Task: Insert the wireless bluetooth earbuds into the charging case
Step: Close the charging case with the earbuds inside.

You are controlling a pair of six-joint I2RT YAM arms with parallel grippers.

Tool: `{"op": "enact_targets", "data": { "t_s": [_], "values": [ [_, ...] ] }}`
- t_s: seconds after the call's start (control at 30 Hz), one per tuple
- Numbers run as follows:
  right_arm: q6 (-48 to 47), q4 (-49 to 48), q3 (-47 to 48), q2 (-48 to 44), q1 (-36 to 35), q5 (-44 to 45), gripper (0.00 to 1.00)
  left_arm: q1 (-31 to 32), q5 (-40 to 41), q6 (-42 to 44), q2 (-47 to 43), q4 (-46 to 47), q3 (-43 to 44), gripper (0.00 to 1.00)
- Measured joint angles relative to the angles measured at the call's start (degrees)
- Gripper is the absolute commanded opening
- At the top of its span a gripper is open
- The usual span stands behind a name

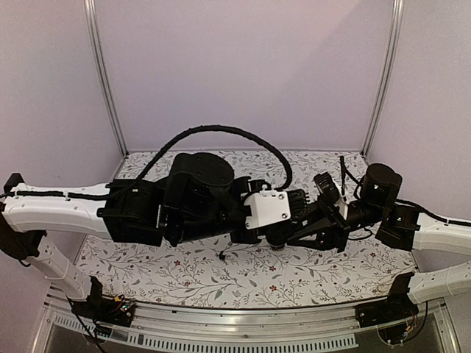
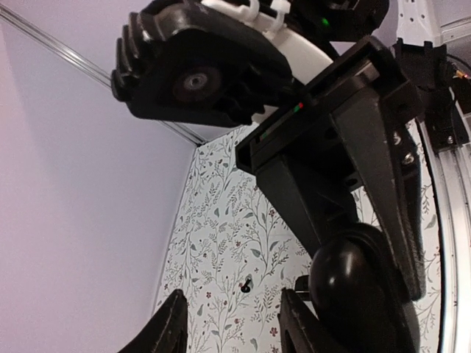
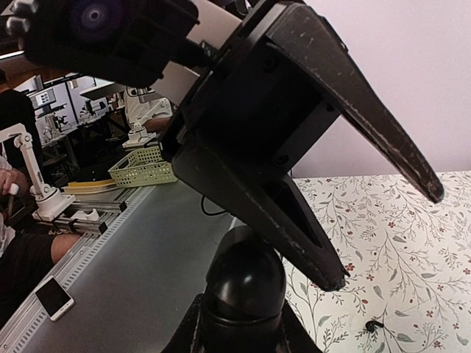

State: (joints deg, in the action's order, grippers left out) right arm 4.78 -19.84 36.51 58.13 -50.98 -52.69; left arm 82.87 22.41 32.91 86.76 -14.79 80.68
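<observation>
Earbud point(image 2: 246, 285) lies on table point(image 2: 221, 220); right jaws clamp case point(image 3: 246, 278), left jaws part-open.

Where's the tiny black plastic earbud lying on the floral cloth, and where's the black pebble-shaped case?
tiny black plastic earbud point(image 2: 246, 285), left wrist view, on its dark body.
black pebble-shaped case point(image 3: 246, 272), right wrist view, on its rounded upper surface.
</observation>
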Motion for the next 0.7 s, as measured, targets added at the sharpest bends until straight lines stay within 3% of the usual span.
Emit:
{"op": "enact_targets", "data": {
  "t_s": [0.23,0.47,0.6,0.7],
  "values": [
    [3.7,-0.6,0.0,0.1,0.4,2.1,0.0,-0.4,5.2,0.2,-1.5,0.8,-1.2,0.73],
    [4.2,-2.1,0.5,0.1,1.2,7.1,0.0,-0.8,4.4,-0.1,-12.3,1.9,-7.7,0.98],
    [3.5,-2.3,1.0,0.1,1.2,9.3,0.0,-0.8,-0.7,-1.5,-18.7,3.4,-12.2,1.0],
    [3.6,-3.2,1.0,0.6,1.2,10.4,0.0,-0.8,-3.1,-2.7,-18.6,4.1,-13.0,1.0]
  ]
}}
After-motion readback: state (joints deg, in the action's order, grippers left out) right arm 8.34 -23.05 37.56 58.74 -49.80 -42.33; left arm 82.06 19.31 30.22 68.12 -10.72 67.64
